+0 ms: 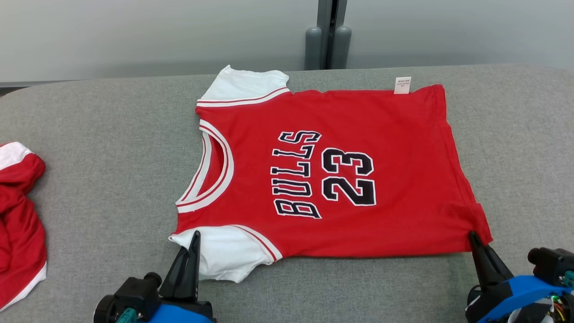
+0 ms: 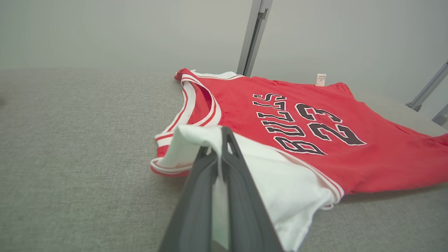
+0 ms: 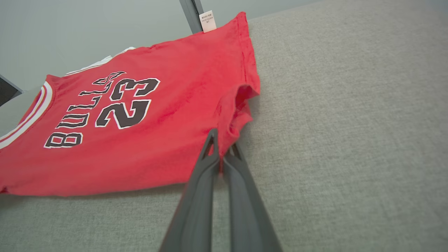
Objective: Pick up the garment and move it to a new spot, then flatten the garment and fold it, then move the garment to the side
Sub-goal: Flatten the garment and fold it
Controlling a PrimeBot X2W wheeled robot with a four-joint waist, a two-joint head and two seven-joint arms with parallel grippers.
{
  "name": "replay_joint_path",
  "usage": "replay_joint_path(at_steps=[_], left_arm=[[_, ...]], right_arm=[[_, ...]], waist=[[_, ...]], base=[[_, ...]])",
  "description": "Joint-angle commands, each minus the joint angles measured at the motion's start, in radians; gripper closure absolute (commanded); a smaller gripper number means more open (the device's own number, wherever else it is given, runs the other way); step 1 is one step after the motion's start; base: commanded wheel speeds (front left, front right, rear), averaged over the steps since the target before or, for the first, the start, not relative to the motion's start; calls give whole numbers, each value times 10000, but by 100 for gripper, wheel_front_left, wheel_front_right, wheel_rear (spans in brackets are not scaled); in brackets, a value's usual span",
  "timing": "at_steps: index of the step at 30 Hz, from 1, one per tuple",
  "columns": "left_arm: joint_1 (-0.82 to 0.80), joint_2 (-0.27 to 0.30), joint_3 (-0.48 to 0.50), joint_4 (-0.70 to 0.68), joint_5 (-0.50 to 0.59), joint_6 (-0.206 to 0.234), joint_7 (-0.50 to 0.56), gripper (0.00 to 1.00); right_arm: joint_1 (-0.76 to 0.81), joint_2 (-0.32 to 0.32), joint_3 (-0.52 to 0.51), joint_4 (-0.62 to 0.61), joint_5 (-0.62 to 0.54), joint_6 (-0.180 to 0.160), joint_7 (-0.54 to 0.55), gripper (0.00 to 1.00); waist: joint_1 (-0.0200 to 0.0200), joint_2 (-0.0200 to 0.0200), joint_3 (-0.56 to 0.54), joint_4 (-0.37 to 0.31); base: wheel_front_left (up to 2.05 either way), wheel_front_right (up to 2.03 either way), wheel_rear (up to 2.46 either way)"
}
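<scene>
while the red bulls jersey (image 1: 358,179) lies spread face up across the middle of the grey table (image 1: 112,148), both hands pinch it along its near side. its white-and-red neckline (image 1: 215,170) points toward the table's left edge and its hem toward the right edge, so the black "bulls 23" print reads sideways in the head view. the far sleeve (image 1: 244,85), white with red stripes, lies flat near the table's far edge, and a small white label (image 1: 402,85) sticks out from the jersey's far side close to the hem.

the left hand (image 1: 195,235) is closed on the near sleeve (image 1: 224,255); in the left wrist view white cloth sits squeezed between its two dark fingers (image 2: 241,182), and the sleeve is bunched and slightly raised around them. the right hand (image 1: 471,234) is closed on the near hem corner (image 1: 480,229); in the right wrist view red cloth is caught between the fingertips and the fabric puckers into a small fold just beyond them. the rest of the jersey lies flat on the table, with light creases near the right side.

a second garment (image 1: 18,215), red with white trim, lies crumpled at the table's left edge, well apart from the jersey. behind the far edge a grey post (image 1: 331,31) stands against a pale wall (image 1: 134,36).
</scene>
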Motion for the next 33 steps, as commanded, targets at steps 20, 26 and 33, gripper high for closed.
replay_joint_path(at_steps=[20,26,33], left_arm=[[-2334,439,-303,1412,211,-689,270,100],[-2976,536,-364,1874,173,-829,301,100],[-3771,581,-552,2402,192,-981,464,100]], right_arm=[[-1915,-365,454,944,318,1,227,100],[-2573,-565,563,1394,458,1,306,100],[-3385,-772,734,1966,551,1,388,100]], waist=[[0,0,546,-64],[0,0,749,-42],[0,0,984,24]], base=[[0,0,0],[0,0,0],[0,0,0]])
